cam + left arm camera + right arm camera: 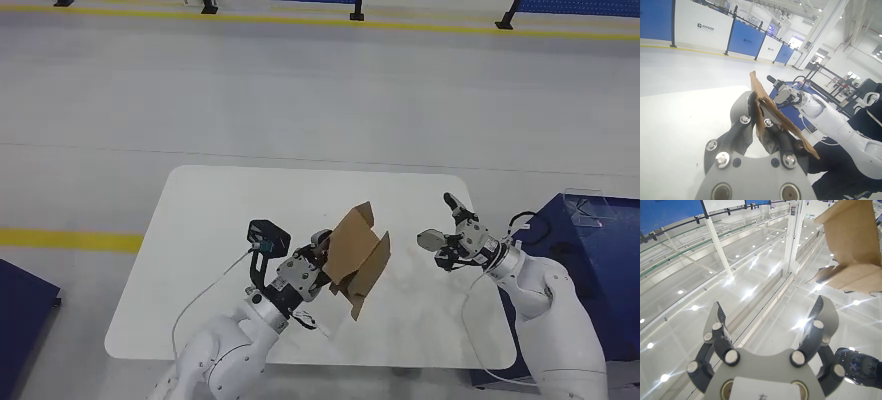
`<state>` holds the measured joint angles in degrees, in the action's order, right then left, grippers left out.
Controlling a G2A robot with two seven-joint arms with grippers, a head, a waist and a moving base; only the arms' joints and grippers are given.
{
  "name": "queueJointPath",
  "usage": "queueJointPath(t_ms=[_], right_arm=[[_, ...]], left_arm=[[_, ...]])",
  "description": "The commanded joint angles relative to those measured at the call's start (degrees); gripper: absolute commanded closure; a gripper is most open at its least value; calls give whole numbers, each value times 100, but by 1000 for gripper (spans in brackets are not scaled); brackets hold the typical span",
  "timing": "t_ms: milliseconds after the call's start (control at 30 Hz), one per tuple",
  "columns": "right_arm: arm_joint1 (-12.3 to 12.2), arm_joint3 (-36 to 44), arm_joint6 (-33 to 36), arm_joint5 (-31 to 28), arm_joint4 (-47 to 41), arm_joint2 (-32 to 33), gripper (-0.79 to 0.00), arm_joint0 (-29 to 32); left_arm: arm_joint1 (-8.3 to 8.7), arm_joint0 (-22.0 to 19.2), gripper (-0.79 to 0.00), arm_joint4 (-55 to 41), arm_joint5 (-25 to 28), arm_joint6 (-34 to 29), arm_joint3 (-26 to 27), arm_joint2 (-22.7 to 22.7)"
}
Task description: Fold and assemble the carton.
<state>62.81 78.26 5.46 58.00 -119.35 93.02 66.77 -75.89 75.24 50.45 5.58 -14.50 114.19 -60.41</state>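
Left gripper (757, 103) pinches carton (356, 256) by one edge, carton tilted in air above table (210, 270). Carton half-formed, flaps loose. Right gripper (440, 222) nearby, spread wide, nothing in it, clear of cardboard. Risk: single thin-edge pinch, so push from right could twist carton loose or crease wrong panel.

The carton (355, 252) is matt brown corrugated cardboard, ragged at its edges. The bench (200, 230) is smooth and white. Fingers (821, 309) of the right gripper (769, 303) have dark ribbed inner faces.
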Motion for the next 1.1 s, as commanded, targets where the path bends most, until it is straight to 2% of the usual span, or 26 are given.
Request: queueJointPath(t_ms=[0,100,167,300,367,433,467,600,633,700,1067], right_arm=[[0,24,2,-10,16,-1,-785,5],[-66,151,187,0,210,186,-785,7],[-141,5,347,0,284,328,-785,-58],[-314,-438,678,0,345,341,-785,-270],[-408,-657,909,0,366,248,-785,-368],[-504,-853,1150,0,398,104,-785,-457],[-504,-853,1150,0,398,104,-785,-457],[-504,-853,1150,0,398,104,-785,-457],[-504,-853,1150,0,398,104,-785,-457],[-504,-853,1150,0,398,104,-785,-457],[-504,-853,1150,0,398,104,-785,-457]], left_arm=[[0,0,0,-18,0,0,0,0],[-40,-124,0,-286,-485,-435,-10,78],[-104,-335,0,-616,-1271,-925,-78,162],[-306,-977,0,-2679,-2779,-1940,-319,172],[-408,-1299,0,-3817,-3483,-2318,-627,107],[-506,-1570,0,-4801,-4165,-2362,-1073,-26],[-554,-1722,0,-5284,-4290,-2515,-1232,-12],[-726,-2113,0,-6617,-4978,-2273,-2155,-55],[-770,-2199,0,-6914,-5285,-2205,-2432,-23],[-849,-2371,0,-7397,-5454,-2152,-2694,29],[-849,-2371,0,-7397,-5454,-2152,-2694,29]])
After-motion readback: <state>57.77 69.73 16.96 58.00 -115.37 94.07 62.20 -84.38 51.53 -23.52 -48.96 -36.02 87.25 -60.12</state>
